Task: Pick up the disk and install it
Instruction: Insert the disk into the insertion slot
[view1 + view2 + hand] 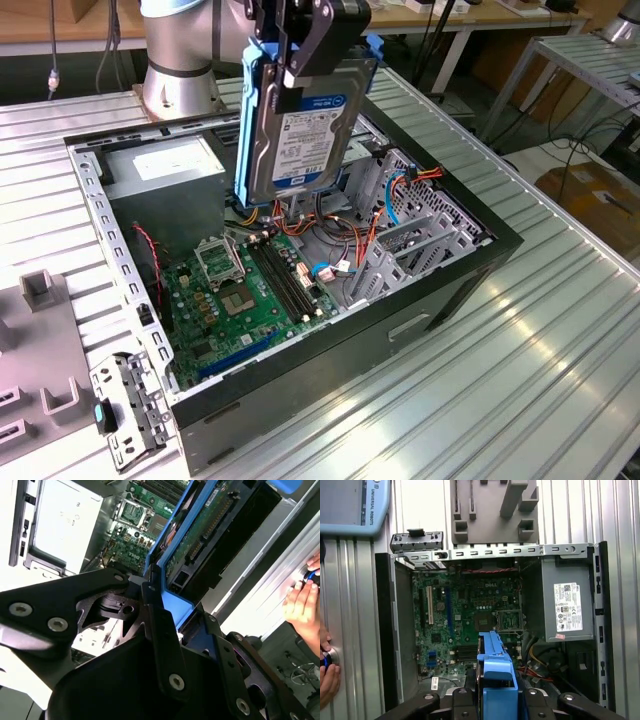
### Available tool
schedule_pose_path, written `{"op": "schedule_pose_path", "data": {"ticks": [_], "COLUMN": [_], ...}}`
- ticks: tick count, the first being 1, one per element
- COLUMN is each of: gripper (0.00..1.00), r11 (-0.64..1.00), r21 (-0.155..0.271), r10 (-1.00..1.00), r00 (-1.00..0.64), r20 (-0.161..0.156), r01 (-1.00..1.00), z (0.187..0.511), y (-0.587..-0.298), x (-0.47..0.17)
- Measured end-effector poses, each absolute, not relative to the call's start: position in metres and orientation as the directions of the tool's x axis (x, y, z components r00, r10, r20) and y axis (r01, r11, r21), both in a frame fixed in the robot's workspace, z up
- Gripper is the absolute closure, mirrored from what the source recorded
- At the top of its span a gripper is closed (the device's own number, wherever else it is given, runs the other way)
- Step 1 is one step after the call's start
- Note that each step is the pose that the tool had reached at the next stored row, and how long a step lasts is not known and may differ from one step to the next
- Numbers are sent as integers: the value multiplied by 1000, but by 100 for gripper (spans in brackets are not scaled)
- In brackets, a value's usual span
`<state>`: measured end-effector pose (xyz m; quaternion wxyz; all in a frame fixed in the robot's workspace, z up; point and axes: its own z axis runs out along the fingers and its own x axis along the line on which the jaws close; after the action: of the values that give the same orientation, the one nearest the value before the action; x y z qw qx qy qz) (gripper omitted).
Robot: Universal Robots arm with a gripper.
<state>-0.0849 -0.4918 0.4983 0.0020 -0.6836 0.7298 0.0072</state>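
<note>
**Disk held clear above the open case**

Finding: the hand (300, 55) is clamped on the upper end of the disk (300, 130), its black fingers pressed against both faces. The disk hangs upright, label toward the exterior view, above the open computer case (440, 300) and touching nothing inside it. Below it lie the motherboard (240, 300) and a tangle of cables (350, 225).

Handling, in my judgement: the grip sits at one end only, so the long body can swing, and travel should be slow and free of jerks. The disk should be kept square to the case walls so its rails meet their guides evenly. The loose cables are the likeliest snag and call for a clean line past them. The perforated metal cage (420, 235) at the exterior view's right has thin, sharp-looking edges that should not be struck.

Materials: the disk is a flat rectangular block of dark grey metal with a smooth white and blue label. Blue plastic rails run along its edges, and in the second wrist view its other face shows a green circuit board (200, 530). The power supply (165, 165) is a plain grey metal box. The table (500, 380) is ribbed, reflective aluminium.
</note>
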Motion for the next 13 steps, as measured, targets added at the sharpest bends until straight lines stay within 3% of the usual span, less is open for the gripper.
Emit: {"op": "schedule_pose_path", "data": {"ticks": [13], "gripper": [63], "r11": [65], "r21": [8], "r10": [-998], "r00": [-65], "r20": [-13], "r01": [-998], "z": [498], "y": [-513], "x": [-76]}}
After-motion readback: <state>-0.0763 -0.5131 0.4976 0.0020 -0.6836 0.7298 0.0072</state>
